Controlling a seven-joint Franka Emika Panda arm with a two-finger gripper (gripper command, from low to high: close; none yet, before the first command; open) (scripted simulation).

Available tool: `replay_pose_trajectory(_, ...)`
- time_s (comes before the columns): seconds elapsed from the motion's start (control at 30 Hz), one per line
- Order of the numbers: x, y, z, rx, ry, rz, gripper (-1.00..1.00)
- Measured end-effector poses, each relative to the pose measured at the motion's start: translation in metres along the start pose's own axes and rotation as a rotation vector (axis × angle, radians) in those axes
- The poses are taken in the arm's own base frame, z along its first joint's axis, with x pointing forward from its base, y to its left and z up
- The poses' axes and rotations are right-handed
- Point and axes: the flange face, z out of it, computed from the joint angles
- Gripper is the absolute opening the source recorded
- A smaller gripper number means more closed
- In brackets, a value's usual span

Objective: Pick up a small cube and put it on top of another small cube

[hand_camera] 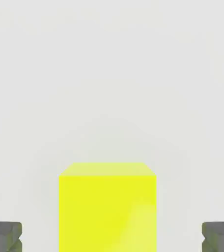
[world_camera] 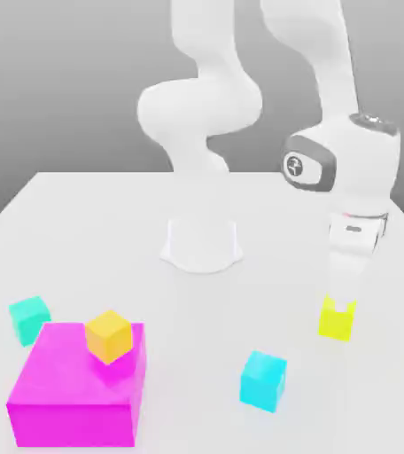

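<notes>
The end effector (world_camera: 338, 312) straddles the yellow cube (world_camera: 337, 321), jaws wide; closing off-centre could nudge it sideways, spoiling the grasp.

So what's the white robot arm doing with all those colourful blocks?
The gripper has its fingers open on either side of the small bright yellow cube, not squeezing it yet. The cube sits on the white table. The small turquoise cube it should go on waits beside the big magenta block.

Plain colours: yellow cube (world_camera: 337, 320), turquoise cube (world_camera: 30, 319), cyan cube (world_camera: 263, 380), magenta block (world_camera: 77, 387).
</notes>
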Motion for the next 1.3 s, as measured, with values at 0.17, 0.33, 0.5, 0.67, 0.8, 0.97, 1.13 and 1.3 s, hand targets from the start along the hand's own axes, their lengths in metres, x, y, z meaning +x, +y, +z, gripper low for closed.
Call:
replay_pose_trajectory(0.17, -0.002, 0.000, 0.025, 0.000, -0.001, -0.001, -1.00)
replay_pose_trajectory(0.33, -0.002, 0.000, 0.026, -0.001, -0.002, -0.001, -1.00)
replay_pose_trajectory(0.5, -0.001, 0.000, -0.010, -0.002, -0.001, -0.001, -1.00)
replay_pose_trajectory(0.67, 0.017, 0.002, -0.040, -0.005, 0.015, 0.010, -1.00)
replay_pose_trajectory(0.8, 0.059, 0.066, -0.051, -0.017, 0.039, 0.192, -1.00)
replay_pose_trajectory(0.97, 0.091, 0.180, -0.064, -0.049, 0.065, 0.464, -1.00)
replay_pose_trajectory(1.13, 0.094, 0.285, -0.078, -0.094, 0.087, 0.684, -1.00)
replay_pose_trajectory(1.3, 0.064, 0.397, -0.094, -0.153, 0.098, 0.919, -1.00)
